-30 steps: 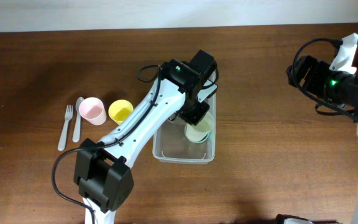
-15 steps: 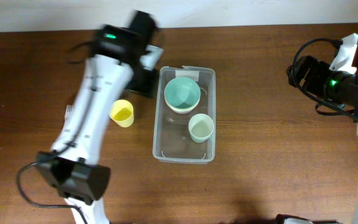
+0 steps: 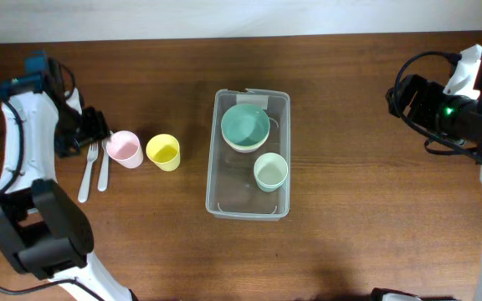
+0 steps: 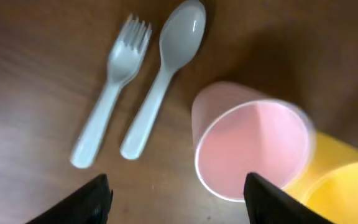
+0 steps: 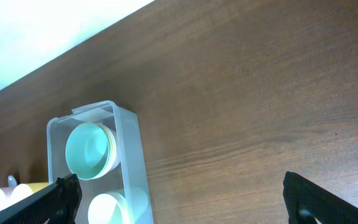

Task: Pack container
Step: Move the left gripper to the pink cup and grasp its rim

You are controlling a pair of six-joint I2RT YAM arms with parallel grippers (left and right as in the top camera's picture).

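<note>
I see the container (image 3: 233, 192) mid-table (image 3: 350, 209), its labelled short end toward the far edge. A teal bowl (image 3: 245, 125) and a pale green cup (image 3: 270, 171) sit inside, with bare floor at its near end. Right of it the wood lies open up to my right gripper (image 5: 191, 208), jaws wide and empty. Left of it stand the yellow cup (image 3: 163, 151), pink cup (image 3: 125, 149), spoon (image 3: 105, 163) and fork (image 3: 86, 171). My left gripper (image 4: 182, 205) hovers over the pink cup, well apart from the container, jaws parted and holding nothing.

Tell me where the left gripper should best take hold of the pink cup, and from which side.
Probably from above, pinching the rim of the pink cup, one finger inside and one outside. It stands upright with its mouth open, and the yellow cup and spoon crowd two opposite sides, so pick a rim part facing neither.
</note>
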